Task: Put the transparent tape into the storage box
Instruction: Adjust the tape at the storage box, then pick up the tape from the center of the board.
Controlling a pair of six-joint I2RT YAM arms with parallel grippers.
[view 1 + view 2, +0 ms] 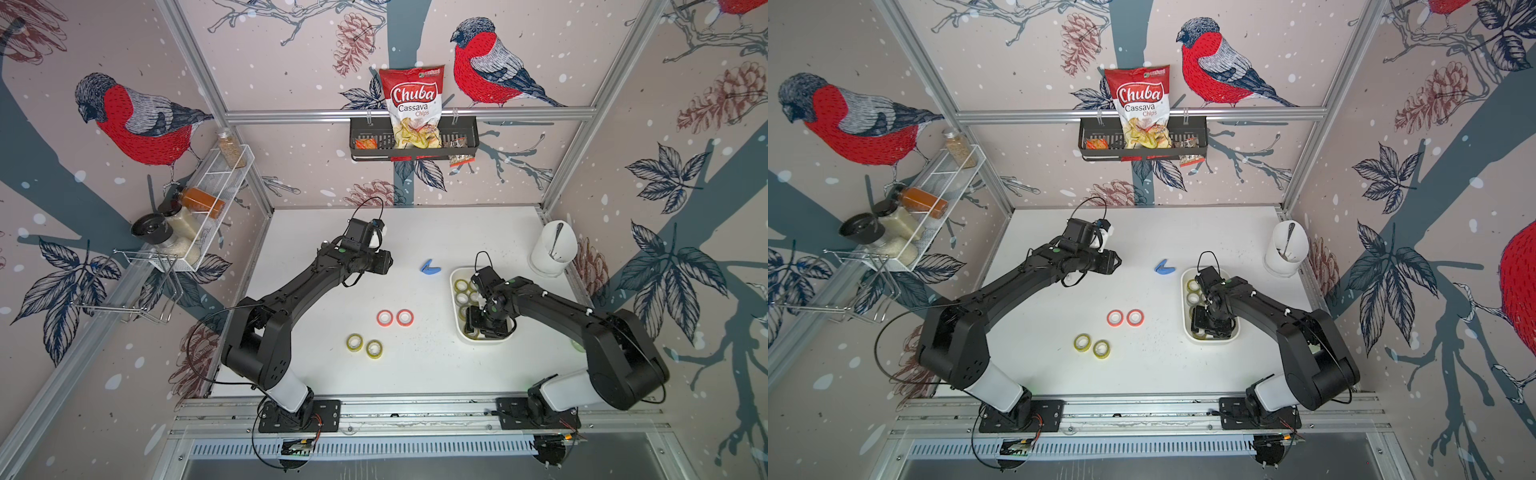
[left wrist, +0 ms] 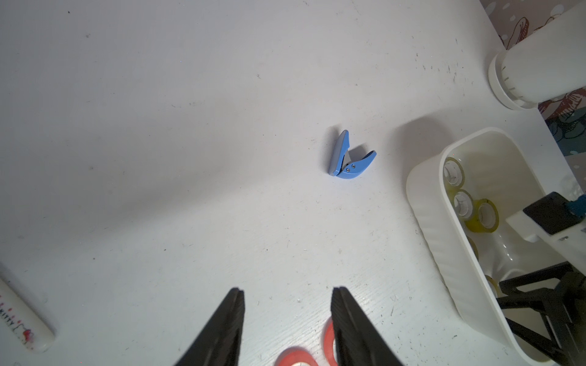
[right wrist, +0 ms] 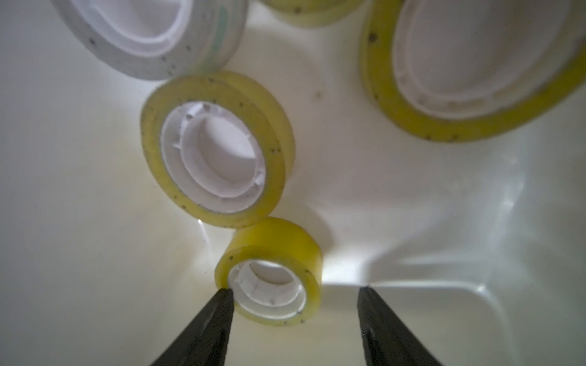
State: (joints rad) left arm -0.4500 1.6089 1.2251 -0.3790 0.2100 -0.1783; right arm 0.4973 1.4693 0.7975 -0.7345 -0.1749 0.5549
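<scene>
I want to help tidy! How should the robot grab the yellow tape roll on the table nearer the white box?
Probably from straight above: the tape roll lies flat on the table, hole up. Close the jaws across its round outer sides, through the middle.

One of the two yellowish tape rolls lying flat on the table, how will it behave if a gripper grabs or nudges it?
The yellowish tape roll lies flat on the table, so a nudge would probably slide it, not roll it. Its white plastic core suggests it stays stiff under a squeeze. Small and hollow, it is likely light.
</scene>
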